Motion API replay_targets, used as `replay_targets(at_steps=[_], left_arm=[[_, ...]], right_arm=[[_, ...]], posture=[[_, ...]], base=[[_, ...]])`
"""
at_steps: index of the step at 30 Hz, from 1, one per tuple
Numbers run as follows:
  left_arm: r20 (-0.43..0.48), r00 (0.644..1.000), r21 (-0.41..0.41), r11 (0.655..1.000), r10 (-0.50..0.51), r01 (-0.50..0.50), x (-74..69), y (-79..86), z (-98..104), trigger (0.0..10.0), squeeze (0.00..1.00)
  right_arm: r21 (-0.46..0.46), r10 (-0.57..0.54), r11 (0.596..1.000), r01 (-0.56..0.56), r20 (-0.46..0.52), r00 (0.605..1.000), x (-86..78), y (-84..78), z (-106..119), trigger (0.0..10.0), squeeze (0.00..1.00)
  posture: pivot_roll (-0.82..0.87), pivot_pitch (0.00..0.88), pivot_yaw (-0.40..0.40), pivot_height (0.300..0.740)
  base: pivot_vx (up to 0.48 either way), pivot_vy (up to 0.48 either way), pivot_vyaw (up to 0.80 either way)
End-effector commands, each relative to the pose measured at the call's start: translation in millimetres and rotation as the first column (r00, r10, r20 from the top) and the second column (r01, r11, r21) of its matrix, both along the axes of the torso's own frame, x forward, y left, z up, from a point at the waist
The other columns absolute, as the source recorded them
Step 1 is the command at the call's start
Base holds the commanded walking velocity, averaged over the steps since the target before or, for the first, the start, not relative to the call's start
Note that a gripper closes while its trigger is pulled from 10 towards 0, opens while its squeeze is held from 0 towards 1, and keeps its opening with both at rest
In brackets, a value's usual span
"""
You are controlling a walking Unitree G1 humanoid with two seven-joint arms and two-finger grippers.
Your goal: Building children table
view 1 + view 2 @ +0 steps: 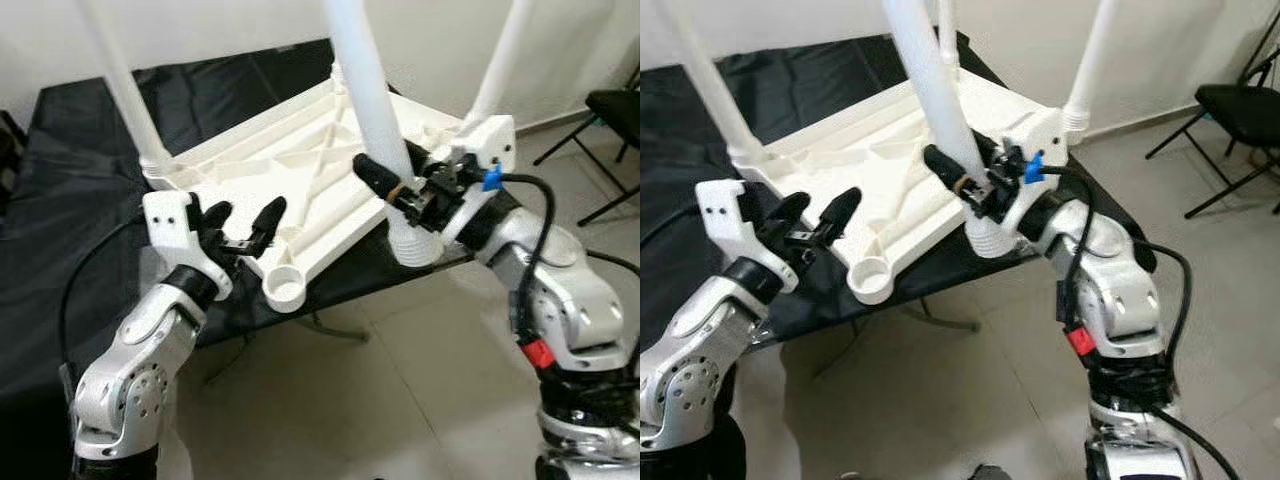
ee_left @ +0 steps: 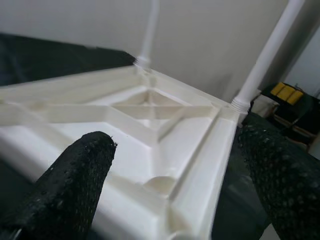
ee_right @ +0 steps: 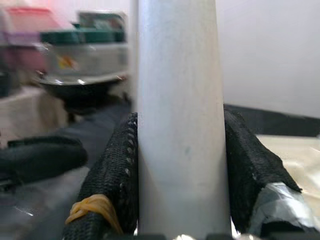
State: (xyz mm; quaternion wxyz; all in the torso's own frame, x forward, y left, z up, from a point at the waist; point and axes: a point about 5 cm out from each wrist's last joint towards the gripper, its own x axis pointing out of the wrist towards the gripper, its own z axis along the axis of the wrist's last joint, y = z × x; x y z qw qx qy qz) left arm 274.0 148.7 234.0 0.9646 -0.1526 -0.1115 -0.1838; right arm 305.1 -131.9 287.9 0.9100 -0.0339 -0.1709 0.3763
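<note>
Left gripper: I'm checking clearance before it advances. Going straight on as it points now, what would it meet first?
Most likely the near edge of the upturned white tabletop, which lies between the open fingers of the left gripper, though depth is unclear.

Leg [image 1: 368, 95] tops beyond the frame; blurred, perhaps storage boxes [image 3: 75, 45] behind.

White wall [image 1: 220, 25], pale tiled floor [image 1: 400, 400], black folding chair [image 1: 610, 115].
</note>
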Motion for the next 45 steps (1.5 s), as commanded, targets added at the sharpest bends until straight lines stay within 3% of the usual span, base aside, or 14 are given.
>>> replay_targets(at_steps=[1,2,6,9,11,13,16,17,21,23,26,41,45], left_arm=[[-0.034,0.999,0.009,0.999,0.038,-0.038,-0.6,7.8,-7.2,10.0,0.0],[-0.035,0.999,0.042,0.999,0.036,-0.035,-2.7,5.7,-11.6,10.0,0.0],[-0.045,0.999,0.059,0.998,0.028,-0.025,-5.0,3.6,-16.9,10.0,0.0],[-0.037,0.999,0.049,0.999,0.019,-0.017,-6.6,2.5,-15.5,10.0,0.0],[0.002,1.0,0.007,1.0,-0.02,0.02,-6.8,2.3,-3.0,10.0,0.0],[0.002,1.0,0.007,1.0,-0.02,0.02,-6.8,2.3,-3.0,10.0,0.0],[0.126,0.981,-0.081,0.984,-0.149,0.16,-8.8,4.9,31.4,10.0,0.0],[0.192,0.956,-0.103,0.964,-0.222,0.244,-11.2,6.3,48.5,10.0,0.0],[0.252,0.927,-0.096,0.946,-0.279,0.311,-13.6,6.2,63.0,10.0,0.0],[0.323,0.886,-0.069,0.925,-0.334,0.374,-15.3,5.7,81.2,10.0,0.0],[0.356,0.862,-0.034,0.917,-0.361,0.398,-15.2,5.6,91.7,10.0,0.0],[0.364,0.868,0.023,0.935,-0.337,0.354,-9.7,18.6,105.0,10.0,0.0],[0.375,0.848,0.066,0.923,-0.374,0.378,-13.2,18.6,107.2,10.0,0.0]], right_arm=[[0.037,0.017,0.999,-0.019,0.041,0.999,-3.6,5.5,8.6,10.0,0.0],[0.098,0.017,0.995,-0.02,0.034,0.999,-1.7,9.3,10.4,10.0,0.0],[0.114,0.031,0.993,-0.034,0.027,0.999,-1.3,12.0,11.1,10.0,0.0],[0.15,0.127,0.98,-0.134,0.055,0.99,-5.8,13.7,13.2,10.0,0.0],[0.164,0.208,0.962,-0.218,0.074,0.975,-10.1,10.1,14.7,10.0,0.0],[0.164,0.208,0.962,-0.218,0.074,0.975,-10.1,10.1,14.7,10.0,0.0],[0.103,0.274,0.954,-0.282,0.085,0.958,-13.9,3.4,13.9,10.0,0.0],[0.077,0.289,0.952,-0.296,0.09,0.953,-15.3,0.3,13.4,10.0,0.0],[0.018,0.303,0.952,-0.306,0.092,0.948,-16.5,-1.3,10.9,10.0,0.0],[-0.033,0.308,0.951,-0.307,0.084,0.948,-16.6,-2.9,5.6,10.0,0.0],[-0.056,0.306,0.952,-0.302,0.084,0.948,-16.0,-4.4,3.2,10.0,0.0],[-0.076,0.271,0.961,-0.264,0.095,0.958,-12.0,-3.3,-1.8,10.0,0.0],[-0.077,0.278,0.96,-0.271,0.102,0.955,-12.5,-0.8,-2.3,10.0,0.0]], posture=[[-0.03,0.191,-0.004,0.74],[-0.03,0.194,-0.004,0.74],[-0.03,0.196,-0.005,0.74],[-0.02,0.195,-0.013,0.74],[-0.02,0.194,-0.015,0.74],[-0.02,0.194,-0.015,0.74],[-0.02,0.185,-0.017,0.74],[-0.02,0.18,-0.016,0.74],[-0.02,0.175,-0.016,0.74],[-0.02,0.168,-0.016,0.74],[-0.01,0.167,-0.013,0.74],[-0.01,0.165,-0.003,0.74],[0.0,0.164,-0.002,0.74]], base=[[0.0,0.48,0.0],[0.0,0.0,0.0],[0.0,0.0,0.0],[0.0,0.0,0.0],[0.0,0.0,0.0],[0.0,0.0,0.0],[0.0,0.0,0.0],[0.0,0.0,0.0],[0.0,0.0,0.0],[0.0,0.0,0.0],[0.0,0.0,0.0],[0.0,0.0,0.0],[0.0,-0.374,0.0]])
